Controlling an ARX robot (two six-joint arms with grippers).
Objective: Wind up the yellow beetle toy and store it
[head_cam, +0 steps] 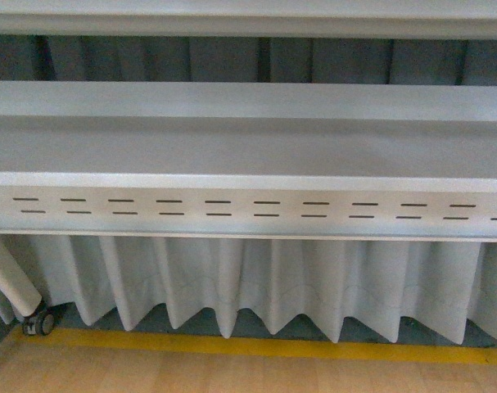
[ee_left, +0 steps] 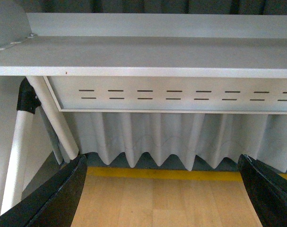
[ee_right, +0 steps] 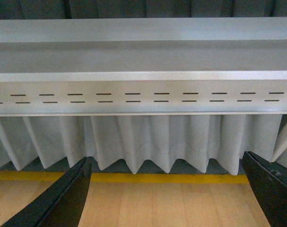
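Shelving fills the front view: a grey metal shelf (head_cam: 248, 147) runs across, with a second ledge above it. Along its front edge hangs a panel (head_cam: 248, 209) punched with two rows of short slots. Below the panel hangs a pleated grey curtain (head_cam: 256, 286), its hem just above a yellow line (head_cam: 256, 348) at the edge of a wood floor (head_cam: 232, 375). At the shelf's lower left, a white leg (head_cam: 11, 278) ends in a small caster (head_cam: 40, 323).

From the left wrist view, we see the left gripper (ee_left: 162, 163) spread wide, its two black fingers (ee_left: 58, 198) far apart with only floor and curtain showing between them; it holds nothing. It faces the slotted panel near the shelf's left end, where slanted white tubes (ee_left: 53, 118) come down under the shelf.

From the right wrist view, we see the right gripper (ee_right: 167, 161) likewise spread wide and holding nothing, its dark fingers (ee_right: 63, 203) framing the curtain, the yellow line and the floor, with the panel and shelf above.

We cannot tell where the toy is; the stretch of shelf top we see is bare grey metal.
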